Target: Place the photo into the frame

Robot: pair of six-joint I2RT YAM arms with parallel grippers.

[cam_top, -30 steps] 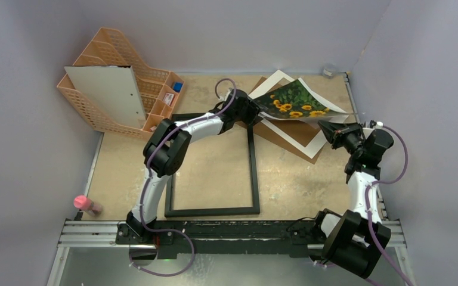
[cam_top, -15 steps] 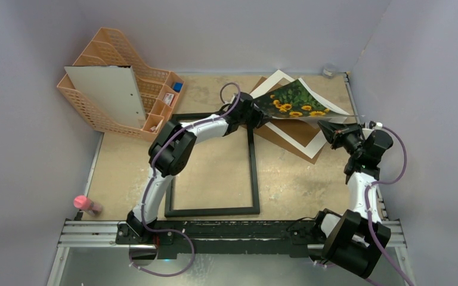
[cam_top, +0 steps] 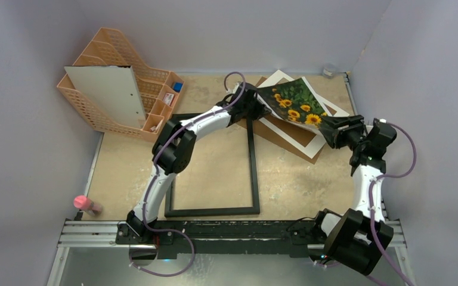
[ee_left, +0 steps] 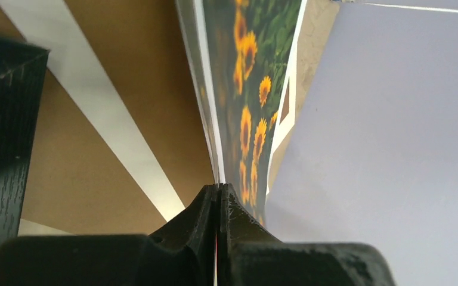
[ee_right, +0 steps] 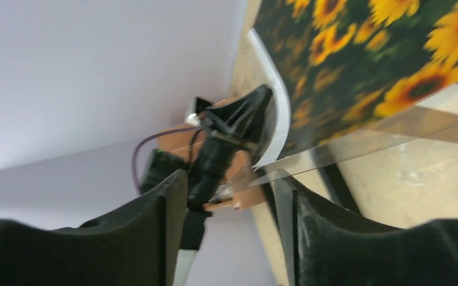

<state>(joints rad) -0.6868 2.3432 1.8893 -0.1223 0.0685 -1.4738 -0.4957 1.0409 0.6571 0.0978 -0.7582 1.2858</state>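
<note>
2 grippers flank the glossy rectangular sunflower photo (cam_top: 295,101): the left gripper (ee_left: 217,193) is clamped on 1 edge, while the right gripper (ee_right: 231,179) has its jaws apart at the opposite corner. The photo hangs tilted over the white mat board (cam_top: 298,142), just right of the thin black rectangular frame (cam_top: 254,173). Probably best swung left and kept level, since the frame's interior looks open.

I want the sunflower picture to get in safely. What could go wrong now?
Only the left gripper pinches the photo, by one edge; the right gripper at the other edge is open. So the photo might sag, bend or slip out. The frame lies off to the side, and the floppy photo could catch on its rim on the way.
</note>
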